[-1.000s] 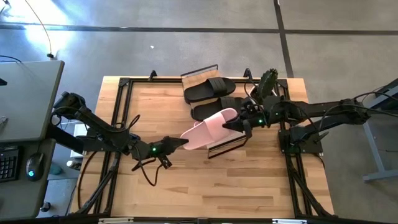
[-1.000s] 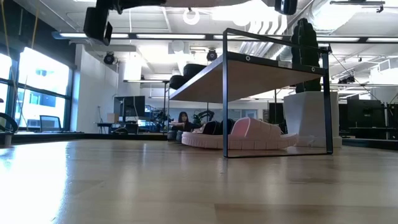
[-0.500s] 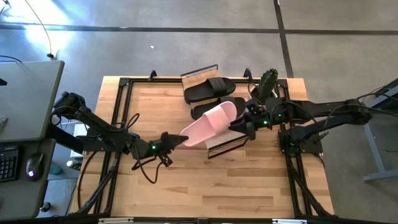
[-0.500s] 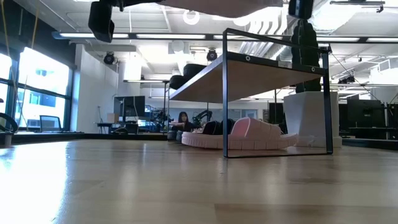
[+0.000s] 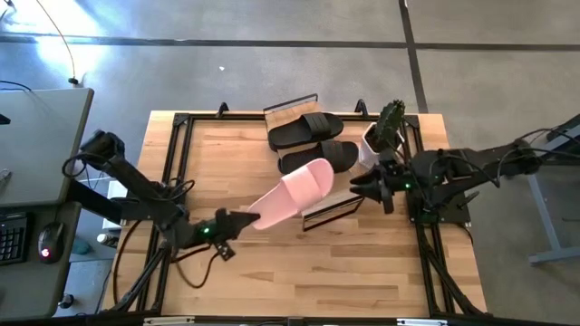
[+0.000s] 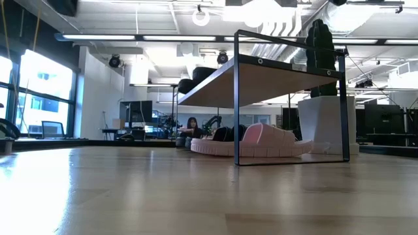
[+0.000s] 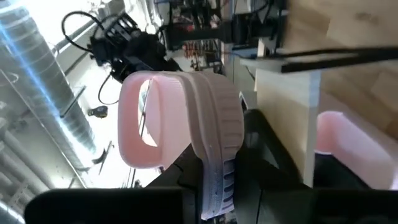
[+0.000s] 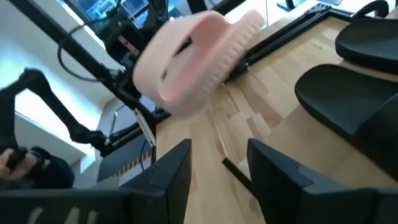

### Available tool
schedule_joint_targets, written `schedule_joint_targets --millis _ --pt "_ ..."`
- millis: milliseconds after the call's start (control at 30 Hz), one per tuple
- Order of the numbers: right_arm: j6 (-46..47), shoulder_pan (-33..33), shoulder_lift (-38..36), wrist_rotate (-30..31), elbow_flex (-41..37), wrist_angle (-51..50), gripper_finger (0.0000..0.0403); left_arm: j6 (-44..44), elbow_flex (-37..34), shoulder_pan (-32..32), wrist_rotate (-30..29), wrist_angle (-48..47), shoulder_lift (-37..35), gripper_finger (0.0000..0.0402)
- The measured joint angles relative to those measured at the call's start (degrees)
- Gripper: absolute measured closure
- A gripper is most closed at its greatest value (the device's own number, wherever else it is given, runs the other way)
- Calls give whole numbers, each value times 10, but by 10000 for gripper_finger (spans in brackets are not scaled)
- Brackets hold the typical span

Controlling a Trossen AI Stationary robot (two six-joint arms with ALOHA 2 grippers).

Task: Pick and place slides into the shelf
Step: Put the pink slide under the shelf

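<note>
My left gripper (image 5: 243,220) is shut on a pale pink slide (image 5: 292,192), which hangs in the air over the table's middle, beside the shelf (image 5: 331,210). My right gripper (image 5: 370,186) stands open just right of the slide's toe, touching nothing; its fingers (image 8: 175,167) are spread, with the pink slide (image 8: 193,56) ahead of them. Two black slides (image 5: 306,129) (image 5: 319,156) lie on the shelf's upper board. A second pink slide (image 6: 261,140) lies under the upper board (image 6: 287,72), also seen in the left wrist view as a pink slide (image 7: 348,149). My left gripper pinches the pink slide by the heel end of its sole (image 7: 211,180) between its two fingers. The fingers come level from the table's left, along the slide's length. The slide is lifted clear and sticks out ahead of the fingers, its sole roughly level, strap (image 7: 149,112) open to the camera.
A white pot with a cactus (image 5: 385,127) stands at the table's far right, close behind my right gripper. A black frame (image 5: 177,163) runs around the wooden table top. Bare wood lies toward the near edge (image 5: 308,272).
My right gripper has opened, let go of the pink slide's toe end and drawn back toward the table's right edge. My left gripper has moved toward the table's left and near edge, carrying the slide by its heel; the slide stays lifted clear.
</note>
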Motion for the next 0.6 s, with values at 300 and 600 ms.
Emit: schedule_joint_targets --millis 300,600 --pt "-4 48 1 40 0 -16 256 -149 0 -107 -65 -117 -43 364" --pt "-1 81 2 66 0 -14 256 -466 0 -132 19 -380 -61 364"
